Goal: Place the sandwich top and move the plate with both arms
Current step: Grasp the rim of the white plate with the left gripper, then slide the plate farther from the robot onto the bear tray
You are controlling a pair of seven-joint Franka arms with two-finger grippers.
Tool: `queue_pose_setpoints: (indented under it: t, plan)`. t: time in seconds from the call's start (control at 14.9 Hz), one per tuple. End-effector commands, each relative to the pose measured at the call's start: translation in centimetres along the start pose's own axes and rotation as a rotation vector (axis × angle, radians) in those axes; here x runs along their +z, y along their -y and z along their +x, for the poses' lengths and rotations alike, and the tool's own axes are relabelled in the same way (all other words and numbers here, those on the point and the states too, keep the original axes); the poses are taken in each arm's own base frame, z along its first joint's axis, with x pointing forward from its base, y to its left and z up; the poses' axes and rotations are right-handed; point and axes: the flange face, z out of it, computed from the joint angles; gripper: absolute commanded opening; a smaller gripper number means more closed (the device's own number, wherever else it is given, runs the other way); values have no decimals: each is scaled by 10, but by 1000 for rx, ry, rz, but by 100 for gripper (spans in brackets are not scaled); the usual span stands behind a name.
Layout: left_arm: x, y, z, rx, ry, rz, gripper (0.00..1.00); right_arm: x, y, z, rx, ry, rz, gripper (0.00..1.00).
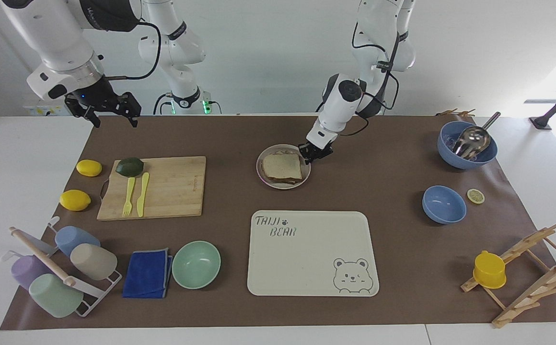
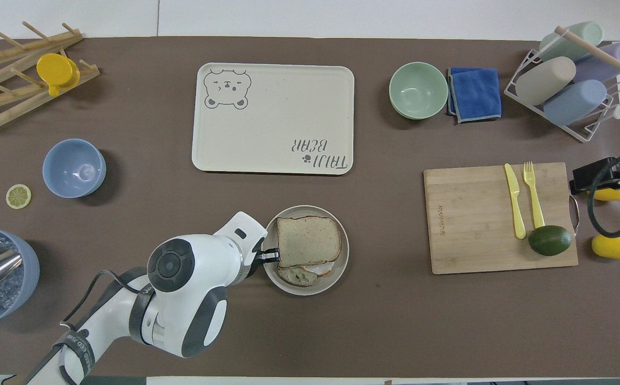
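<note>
The bread-placing step looks finished: the sandwich top [image 1: 282,166] lies flat over the lower slice, slightly offset so that a bit of the lower slice and its egg peeks out on the robots' side, and the whole stack sits on the plate [image 1: 283,187], in the middle of the frame a little above centre in the facing view. What is in hand now is, by my reading, the plate move. The left tool [image 1: 314,153] is down at the plate's rim on the side toward the left arm's end of the tabletop, touching or nearly touching it; whether it has clamped the rim or only rests against it cannot be told from either view. The right tool [image 1: 108,112] hangs in the air at the top of the frame, over the corner of the brown mat at the right arm's end, its two prongs spread wide and holding nothing, well apart from the plate. The next move probably calls for the left arm alone to carry the plate level; any tilt would likely let the top slice slide off. The cream tray [image 1: 306,268], just below the plate in the facing view, seems the likely landing spot. It reads "TAIJI BEAR" with a paw print in one corner and a bear's face drawn in the corner diagonal to it. The cutting board [image 1: 172,191] carries a small stamp and the arms small lettering, none readable.
</note>
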Motion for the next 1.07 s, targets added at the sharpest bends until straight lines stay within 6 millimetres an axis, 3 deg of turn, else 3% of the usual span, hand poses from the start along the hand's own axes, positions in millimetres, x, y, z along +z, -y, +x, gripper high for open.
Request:
queue_pose_setpoints:
  t: [0.0,0.2,0.34,0.4,0.54,0.67,0.8,1.01]
  plan:
    - [-18,8,21,-5,10,-18,0,-2,-1,-5,-11,-3,30,100]
    - [-86,5,82,20,77,-54,0,-3,3,-4,-17,-8,27,100]
    - [-113,11,128,-1,81,-76,0,-3,6,-4,-21,-8,27,100]
    - [-122,9,142,-6,58,-88,0,-3,6,-4,-21,-6,27,100]
    - [-127,6,172,-18,32,-101,0,-3,7,-4,-23,-6,26,100]
    - [-127,19,224,-57,16,-115,0,-3,6,-4,-23,-6,27,100]
    - [-110,32,270,-89,12,-118,0,-3,5,-5,-21,-5,27,100]
    - [-77,47,305,-113,-15,-116,0,-2,3,-5,-17,-2,28,100]
